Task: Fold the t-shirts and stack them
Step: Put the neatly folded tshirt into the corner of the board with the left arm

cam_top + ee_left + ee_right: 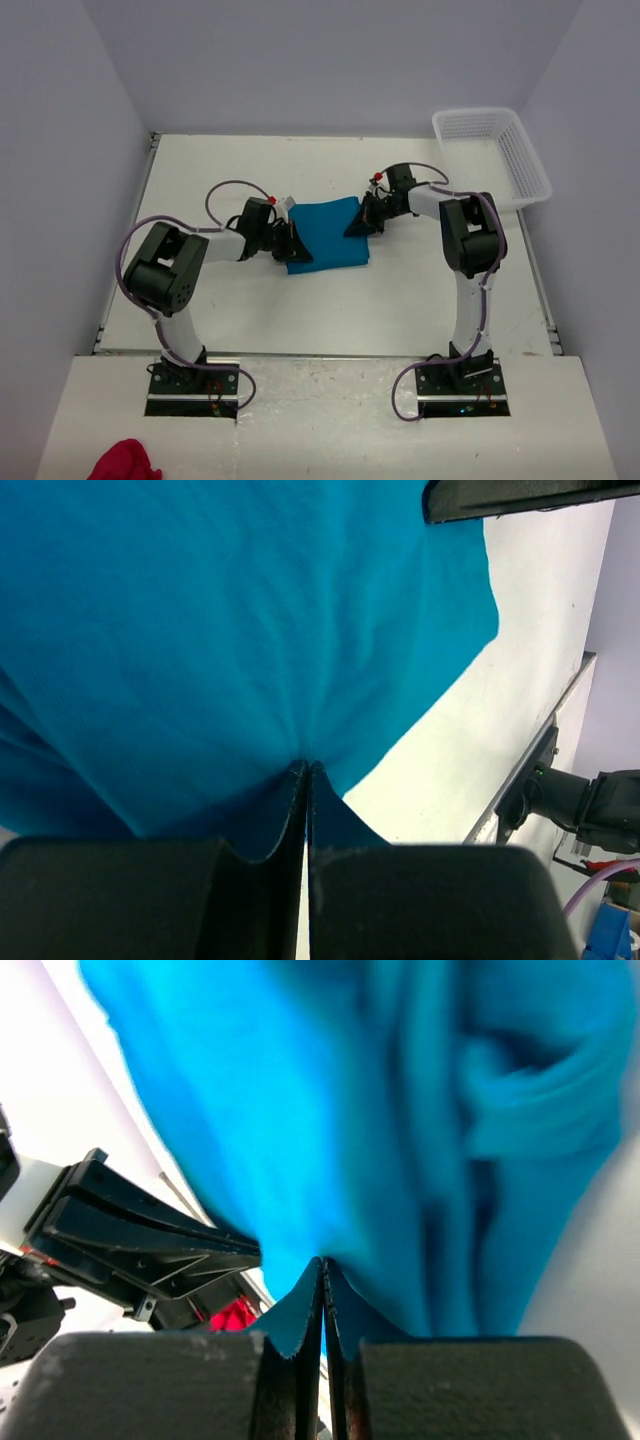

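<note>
Top external view: plain teal-blue soft fabric t-shirt (330, 238) lies folded at the white table's (230, 300) centre, its slightly longer axis running 9 to 3 o'clock; left gripper (297, 247) is clamped on its 8 o'clock edge, right gripper (357, 222) on its 2 o'clock edge; white mesh plastic basket (528, 170) sits at 2 o'clock.

White-tubed arms (178, 330) with black joints (160, 272), purple cables (225, 185), black base plates (192, 390), black left gripper (299, 250) and right gripper (354, 226)
</note>
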You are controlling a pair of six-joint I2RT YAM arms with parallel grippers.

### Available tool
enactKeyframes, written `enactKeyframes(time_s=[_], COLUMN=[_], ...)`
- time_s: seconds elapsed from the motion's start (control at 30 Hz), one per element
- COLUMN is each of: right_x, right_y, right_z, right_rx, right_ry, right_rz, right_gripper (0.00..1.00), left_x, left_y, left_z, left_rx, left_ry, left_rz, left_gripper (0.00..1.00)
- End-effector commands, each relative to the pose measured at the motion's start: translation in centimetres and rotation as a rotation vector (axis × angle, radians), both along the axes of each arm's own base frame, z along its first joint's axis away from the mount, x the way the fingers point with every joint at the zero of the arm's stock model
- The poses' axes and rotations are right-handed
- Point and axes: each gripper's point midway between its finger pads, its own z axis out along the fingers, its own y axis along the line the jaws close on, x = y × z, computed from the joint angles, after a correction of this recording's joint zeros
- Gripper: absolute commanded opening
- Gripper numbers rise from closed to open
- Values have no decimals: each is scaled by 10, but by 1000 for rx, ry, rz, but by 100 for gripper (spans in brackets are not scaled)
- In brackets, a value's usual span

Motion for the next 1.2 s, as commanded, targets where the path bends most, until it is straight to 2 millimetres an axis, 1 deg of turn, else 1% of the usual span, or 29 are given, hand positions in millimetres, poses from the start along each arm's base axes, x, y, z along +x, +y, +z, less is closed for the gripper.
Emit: enactKeyframes(time_s=[0.0, 0.03, 0.07, 0.1, 0.13, 0.23, 0.3, 0.37, 0.4, 0.47, 0.5, 0.53, 0.57, 0.6, 0.67, 0.7, 0.77, 0.8, 0.9, 1.03, 1.07, 1.13, 1.17], right_x=[6, 0, -3, -9, -15, -30, -39, -43, -46, -50, -53, -53, -54, -55, -57, -59, -63, -65, -70, -73, -70, -71, -67], right_y=[10, 13, 14, 15, 18, 24, 27, 32, 37, 43, 47, 49, 51, 54, 55, 55, 53, 51, 43, 37, 36, 38, 40], right_z=[68, 74, 88, 91, 95, 106, 103, 99, 91, 81, 67, 62, 55, 43, 30, 24, 9, 4, -8, -15, -14, -6, 4], right_rx=[87, 95, 105, 109, 112, 136, 145, 169, 178, 184, 174, 173, 167, 159, 139, 130, 101, 87, 33, -10, -20, -6, 5], right_ry=[-168, -181, -211, -213, -221, -247, -229, -221, -200, -168, -135, -127, -116, -89, -62, -46, -18, -6, 0, -5, -26, -40, -73], right_rz=[58, 73, 83, 94, 110, 133, 143, 157, 167, 183, 189, 192, 190, 187, 174, 170, 160, 151, 132, 123, 129, 152, 162], right_gripper=[0, 0, 0, 0, 0, 0, 0, 0, 0, 0, 0, 0, 0, 0, 0, 0, 0, 0, 0, 0, 0, 0, 0], left_x=[6, 9, 11, 13, 15, 17, 18, 16, 13, 12, 11, 9, 8, 6, 3, 0, -3, -6, -8, -3, 1, 4, 12], left_y=[-1, -1, -1, -1, -1, -1, 1, 3, 5, 6, 7, 8, 8, 10, 11, 12, 13, 14, 18, 22, 20, 19, 16], left_z=[34, 48, 54, 61, 71, 85, 84, 76, 66, 57, 52, 41, 35, 23, 10, 0, -8, -12, -16, -10, -4, 10, 25], left_rx=[-16, -19, -20, -20, -26, -28, -18, -6, 8, 17, 23, 31, 37, 47, 64, 68, 72, 75, 93, 109, 106, 101, 88], left_ry=[-83, -110, -124, -138, -158, -184, -182, -165, -142, -132, -125, -107, -98, -79, -55, -32, -18, -8, -5, -25, -39, -61, -98], left_rz=[-15, -9, -4, -1, 2, 10, 22, 26, 32, 33, 34, 33, 31, 32, 29, 27, 25, 23, 29, 32, 30, 24, 27], left_gripper=[0, 0, 0, 0, 0, 0, 0, 0, 0, 0, 0, 0, 0, 0, 0, 0, 0, 0, 0, 0, 0, 0, 0])
